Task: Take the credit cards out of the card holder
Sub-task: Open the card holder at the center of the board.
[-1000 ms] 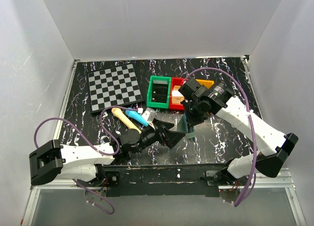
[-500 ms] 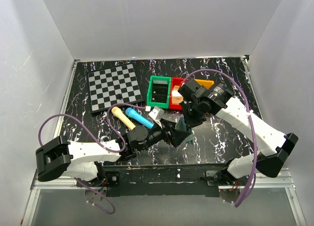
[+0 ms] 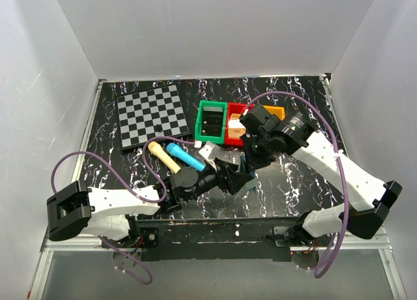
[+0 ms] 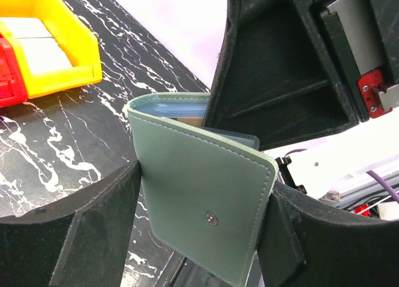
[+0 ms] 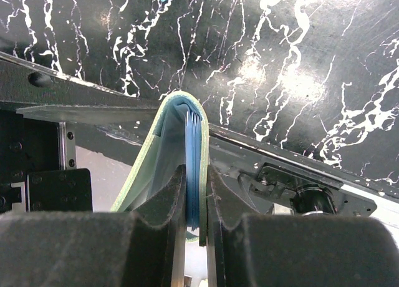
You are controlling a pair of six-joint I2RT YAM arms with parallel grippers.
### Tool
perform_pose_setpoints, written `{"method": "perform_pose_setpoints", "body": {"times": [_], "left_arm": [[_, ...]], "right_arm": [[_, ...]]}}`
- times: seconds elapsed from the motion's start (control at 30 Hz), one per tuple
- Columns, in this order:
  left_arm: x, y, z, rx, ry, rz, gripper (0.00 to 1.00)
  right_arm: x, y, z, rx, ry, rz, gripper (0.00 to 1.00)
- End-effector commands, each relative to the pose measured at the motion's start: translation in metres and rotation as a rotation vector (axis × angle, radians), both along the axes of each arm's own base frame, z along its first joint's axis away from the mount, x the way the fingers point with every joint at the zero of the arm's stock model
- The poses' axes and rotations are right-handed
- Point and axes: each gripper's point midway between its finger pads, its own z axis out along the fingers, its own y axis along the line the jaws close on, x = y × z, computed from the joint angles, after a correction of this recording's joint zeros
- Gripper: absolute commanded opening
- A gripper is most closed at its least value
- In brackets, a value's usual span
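Far left on the black marbled desk (image 3: 293, 182) lies the checkered board (image 3: 151, 114). Just right of it and nearer are 2 handled items side by side, a cream one (image 3: 164, 157) and a blue one (image 3: 184, 156). At the far middle stand 3 bins in a row: green (image 3: 210, 122), red (image 3: 233, 132) and orange (image 3: 274, 110).

Now the action, near centre. The left gripper (image 4: 206, 178) reaches in from the left, its jaws set wide with 1 finger at each side edge of the card holder (image 4: 202, 206). I cannot tell whether they are squeezing it. The holder is up off the desk between the 2 arms, grey-green outside facing the left wrist, and a brownish sliver of the credit cards (image 4: 189, 121) shows in its mouth. The right gripper (image 5: 194, 175) comes from the right, jaws pressed onto the holder's blue-grey inner leaves.
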Motion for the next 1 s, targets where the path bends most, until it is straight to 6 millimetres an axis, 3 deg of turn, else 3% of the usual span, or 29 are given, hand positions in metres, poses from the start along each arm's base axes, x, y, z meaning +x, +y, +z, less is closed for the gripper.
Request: {"method": "perform_pose_setpoints", "body": {"times": [0.0,0.13,0.2,0.63,0.7,0.83,0.97], "left_arm": [[0.011,0.019,-0.015,0.056,0.0,0.084,0.39],[0.008,0.025,-0.013,0.046,-0.008,0.08,0.17],[0.006,0.029,-0.013,0.043,-0.012,0.072,0.0],[-0.02,0.056,0.016,-0.048,-0.036,-0.008,0.0],[-0.021,0.058,0.02,-0.049,-0.041,-0.01,0.0],[-0.023,0.061,0.031,-0.084,-0.037,-0.009,0.0],[-0.02,0.069,0.044,-0.128,-0.023,0.026,0.0]], "right_arm": [[-0.03,-0.013,0.008,0.025,0.066,0.035,0.01],[-0.036,-0.008,0.013,0.086,0.067,0.073,0.01],[-0.037,-0.006,0.014,0.107,0.056,0.087,0.01],[-0.051,0.017,0.024,0.33,0.032,0.188,0.02],[-0.053,0.018,0.024,0.346,0.035,0.2,0.1],[-0.057,0.023,0.026,0.392,0.036,0.214,0.38],[-0.061,0.026,0.034,0.473,0.027,0.233,0.44]]}}
